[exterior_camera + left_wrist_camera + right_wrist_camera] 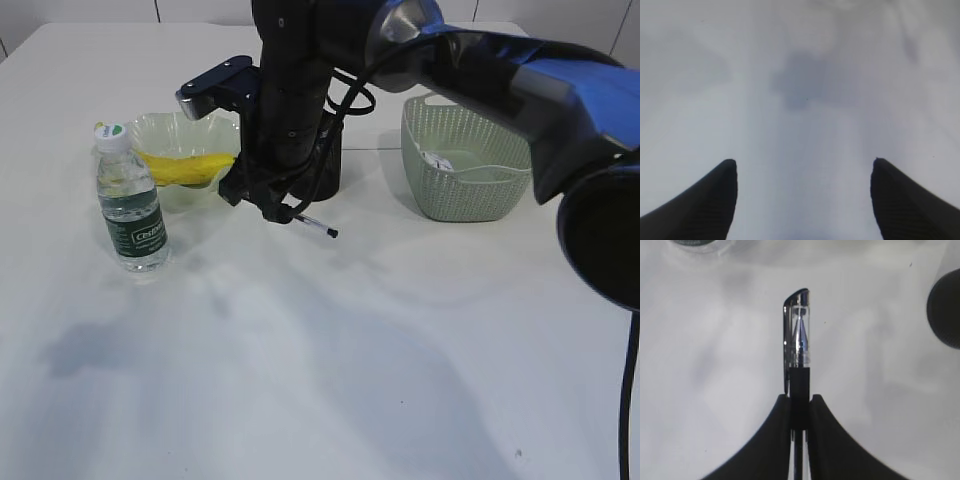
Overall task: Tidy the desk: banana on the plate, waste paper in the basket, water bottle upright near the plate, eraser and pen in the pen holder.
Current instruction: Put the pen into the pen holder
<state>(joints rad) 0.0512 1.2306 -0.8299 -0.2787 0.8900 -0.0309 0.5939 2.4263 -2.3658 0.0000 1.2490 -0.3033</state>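
Note:
My right gripper [276,211] reaches across the middle and is shut on a black pen [314,225] with a clear cap, holding it slanted well above the desk [330,360]. In the right wrist view the pen [799,335] sticks out ahead of the right gripper [800,397]. The black pen holder [331,165] stands right behind that arm, mostly hidden. The banana [185,167] lies in the green plate [160,127]. The water bottle [130,200] stands upright next to the plate. The waste paper [437,160] lies in the basket [465,185]. My left gripper [804,162] is open over bare desk. The eraser is out of view.
The right arm's blue and black links [520,80] stretch from the right edge over the basket. In the right wrist view a dark round shape [946,307] sits at the right edge and the bottle's base [700,244] at the top left.

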